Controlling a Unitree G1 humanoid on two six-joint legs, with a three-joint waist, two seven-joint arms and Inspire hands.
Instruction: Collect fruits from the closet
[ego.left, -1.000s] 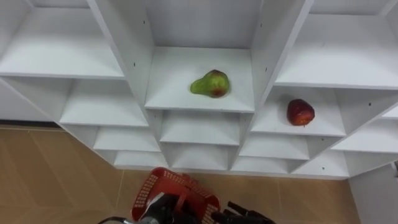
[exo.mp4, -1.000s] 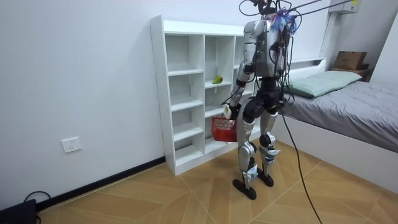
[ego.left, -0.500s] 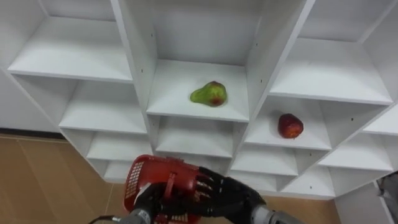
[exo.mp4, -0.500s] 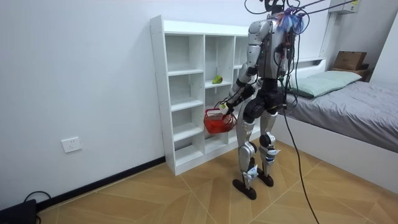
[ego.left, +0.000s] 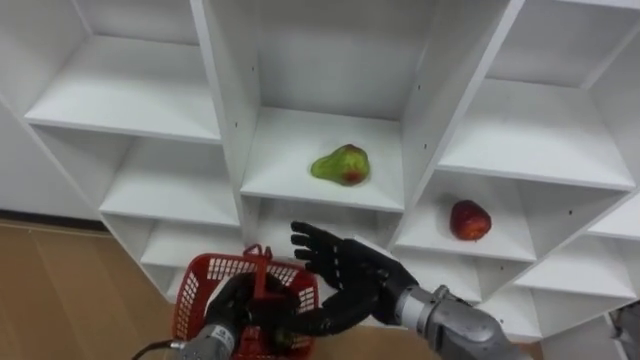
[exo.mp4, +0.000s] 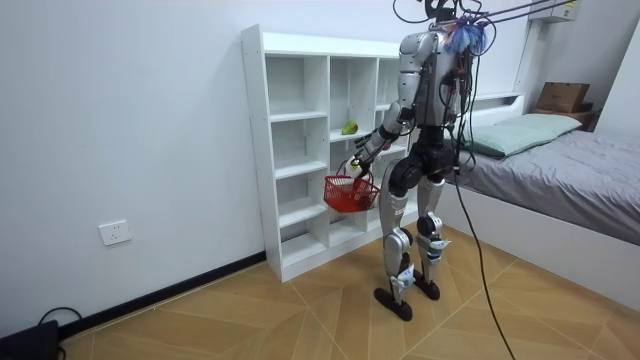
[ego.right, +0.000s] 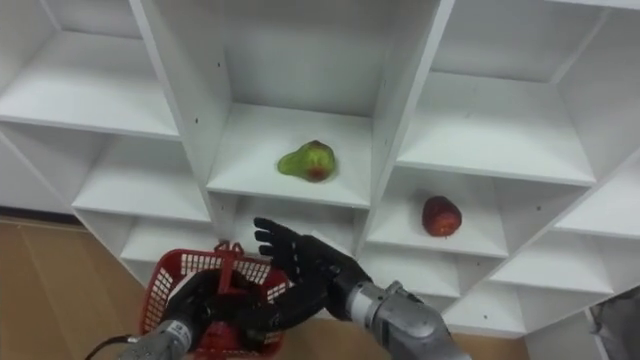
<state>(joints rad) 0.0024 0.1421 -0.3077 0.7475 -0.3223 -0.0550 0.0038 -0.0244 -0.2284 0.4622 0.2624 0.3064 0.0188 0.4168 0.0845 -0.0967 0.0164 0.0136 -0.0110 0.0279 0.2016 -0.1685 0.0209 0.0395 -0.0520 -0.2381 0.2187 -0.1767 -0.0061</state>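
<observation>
- Here, nearest the head camera, the left hand (ego.left: 238, 308) has its fingers curled round the handle of the red basket (ego.left: 200, 295), which hangs low before the closet (ego.left: 228, 120). What lies inside the basket is too hidden to tell.
- Just beyond, the right hand (ego.left: 345, 272) is raised over the basket with its fingers straight and spread, holding nothing. It points up toward the middle column.
- Further in, the pear (ego.left: 341, 165) lies on its side on the middle column's shelf, well apart from the right hand.
- To the right, on a somewhat lower shelf, the apple (ego.left: 469, 220) sits in the neighbouring compartment.
- Step in hand, as judged: the reach for the pear.
- The hand should enter between the two uprights without brushing them.
- It should close over the pear's broad end from above, since the rounded fruit may roll back.
- The basket should hold steady beneath the shelf edge for the drop.
</observation>
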